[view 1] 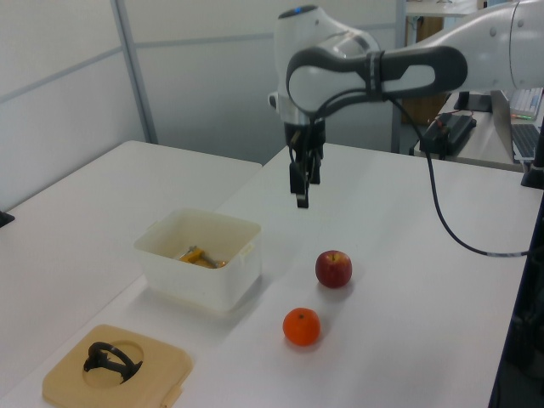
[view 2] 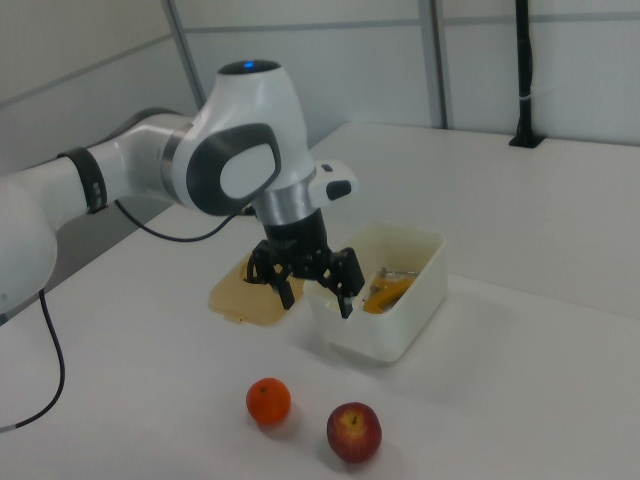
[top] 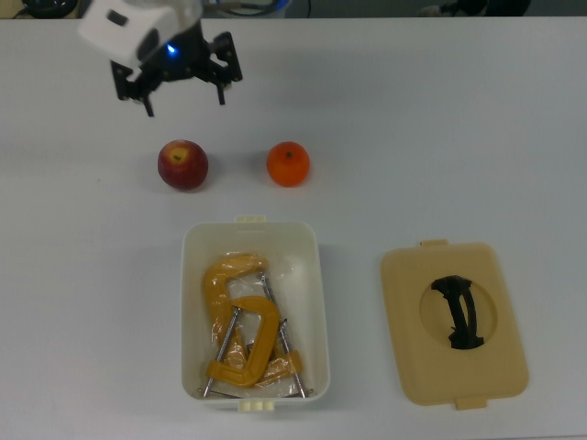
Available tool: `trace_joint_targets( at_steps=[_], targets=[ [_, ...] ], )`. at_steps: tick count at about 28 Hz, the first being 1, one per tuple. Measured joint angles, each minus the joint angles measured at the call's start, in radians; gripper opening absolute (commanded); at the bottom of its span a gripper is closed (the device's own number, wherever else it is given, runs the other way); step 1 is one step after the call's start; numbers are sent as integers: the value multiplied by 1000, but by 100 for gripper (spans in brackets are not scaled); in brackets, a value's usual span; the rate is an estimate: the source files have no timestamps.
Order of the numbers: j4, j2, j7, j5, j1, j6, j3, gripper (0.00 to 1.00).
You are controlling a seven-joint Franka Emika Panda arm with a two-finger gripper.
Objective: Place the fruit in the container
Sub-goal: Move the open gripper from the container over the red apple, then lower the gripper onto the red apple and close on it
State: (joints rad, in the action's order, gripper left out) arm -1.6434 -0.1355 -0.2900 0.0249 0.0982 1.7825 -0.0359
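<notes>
Claw (top: 183,101) open above apple (top: 182,165) — stem dimple up, orange (top: 288,164) beside

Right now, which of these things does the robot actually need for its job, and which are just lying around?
Needed: apple, orange, white tub, pincer.

Lying about: beige lid beside the tub; yellow clamps already inside the tub.

Glossy apple (top: 182,165), dimpled matt orange (top: 288,164), smooth white plastic tub (top: 191,275).
</notes>
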Motion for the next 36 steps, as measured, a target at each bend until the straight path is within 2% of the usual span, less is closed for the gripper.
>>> trace_joint_targets(
  at_steps=[5,10,12,23,36],
  targets=[
    [-95,-4,0,0,-4,48,-20,100],
    [-140,-34,0,1,-5,55,-20,100],
    [-147,-48,0,11,-4,55,-20,100],
    [-153,-130,0,159,2,55,-18,100],
    [-153,-199,0,213,2,83,-17,100]
  ],
)
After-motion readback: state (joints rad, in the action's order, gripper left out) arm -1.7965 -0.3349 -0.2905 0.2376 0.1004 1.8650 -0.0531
